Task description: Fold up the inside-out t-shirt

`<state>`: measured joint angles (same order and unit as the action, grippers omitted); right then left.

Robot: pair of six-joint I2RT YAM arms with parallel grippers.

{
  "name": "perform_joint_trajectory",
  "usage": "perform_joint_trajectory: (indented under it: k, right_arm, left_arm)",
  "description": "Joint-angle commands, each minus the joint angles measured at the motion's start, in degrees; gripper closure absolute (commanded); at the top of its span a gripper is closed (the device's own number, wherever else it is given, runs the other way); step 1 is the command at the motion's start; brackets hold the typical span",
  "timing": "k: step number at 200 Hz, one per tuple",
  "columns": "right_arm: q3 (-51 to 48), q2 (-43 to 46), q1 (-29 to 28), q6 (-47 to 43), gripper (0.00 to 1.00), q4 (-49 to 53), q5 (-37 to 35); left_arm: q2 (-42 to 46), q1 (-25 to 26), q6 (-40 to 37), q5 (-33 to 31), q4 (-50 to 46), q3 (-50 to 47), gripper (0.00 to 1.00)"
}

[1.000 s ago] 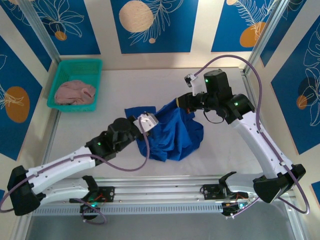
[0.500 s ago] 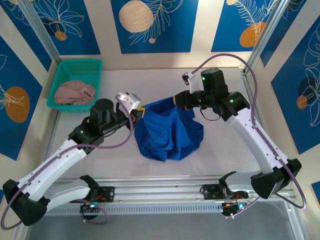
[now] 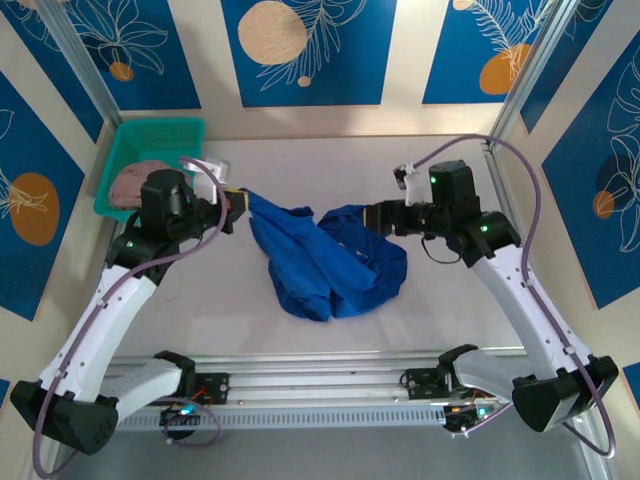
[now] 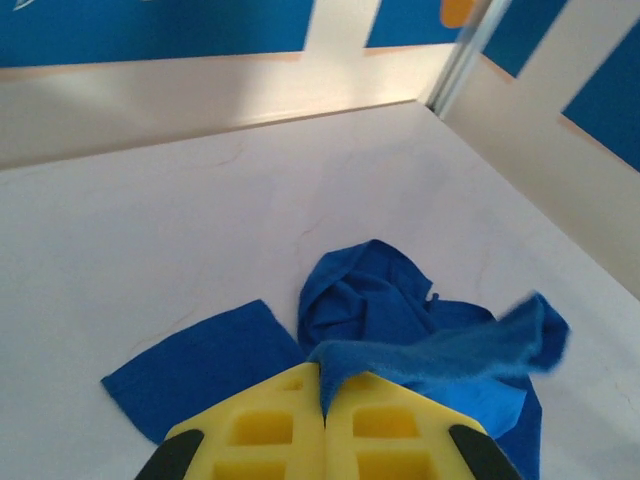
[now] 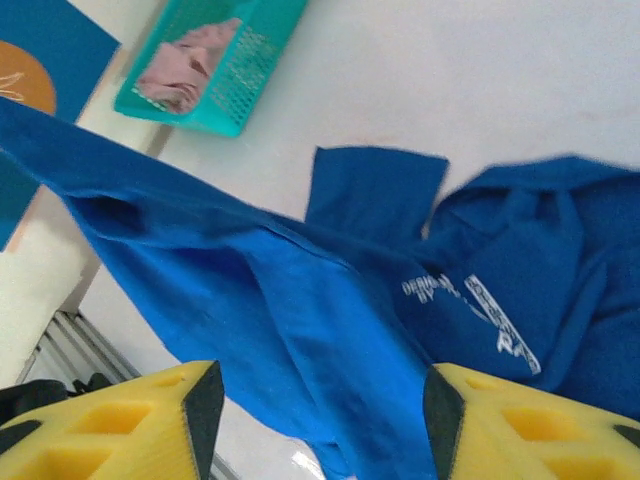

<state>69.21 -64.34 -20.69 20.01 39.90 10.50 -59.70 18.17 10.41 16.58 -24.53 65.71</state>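
**A:** Anyone near the rig? Where's the blue t-shirt (image 3: pixel 330 265) sitting right now?

**B:** Standing right by it. It's a crumpled heap pretty much dead centre of the worktop (image 3: pixel 450 310), nowhere near flat. It's bunched into two lumps with a dip between them at the heap's 12 o'clock. One corner is pulled up and out toward 10 o'clock.

**A:** Who's got hold of it?

**B:** The left fingers (image 4: pixel 260 430) are pressed together with a fold of the blue cloth pinched in the seam between them. That's the raised 10 o'clock corner. From that wrist you can also see a flat squarish flap (image 4: pixel 200 365) of the shirt spread on the worktop.

**A:** And the other arm?

**B:** The right fingers (image 5: pixel 520 420) are spread wide, up at the heap's 2 o'clock edge. A stretched sheet of blue runs across the gap between them. I can't tell if it touches either one. There's white lettering (image 5: pixel 480 310) on the bunched part.

**A:** Anything else around?

**B:** There's a teal basket (image 3: pixel 160 125) in the worktop's 10 o'clock corner with a pink cloth (image 3: pixel 128 185) inside, apart from the shirt.
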Motion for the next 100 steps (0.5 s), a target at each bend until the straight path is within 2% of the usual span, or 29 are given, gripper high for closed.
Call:
perform_joint_trajectory:
  k: [1, 38, 86, 100]
  right_arm:
    - [-6.19, -4.00, 0.30, 4.32, 0.41, -3.10, -3.93]
    - [-8.30, -15.66, 0.56, 4.01, 0.41, -8.32, -14.28]
    - [-4.10, -33.78, -0.49, 3.21, 0.43, -12.41, -17.62]
    - [-2.40, -38.06, -0.60, 3.17, 0.47, -12.44, -18.41]
  left_arm:
    - [-0.15, -3.37, 2.63, 2.40, -2.95, 2.52, 1.00]
    - [0.29, -6.04, 2.92, 3.23, -3.24, 2.49, 1.00]
    - [0.64, -6.86, 2.75, 3.06, -3.12, 1.71, 1.00]
    - [0.73, -6.96, 2.83, 3.00, -3.06, 1.53, 1.00]
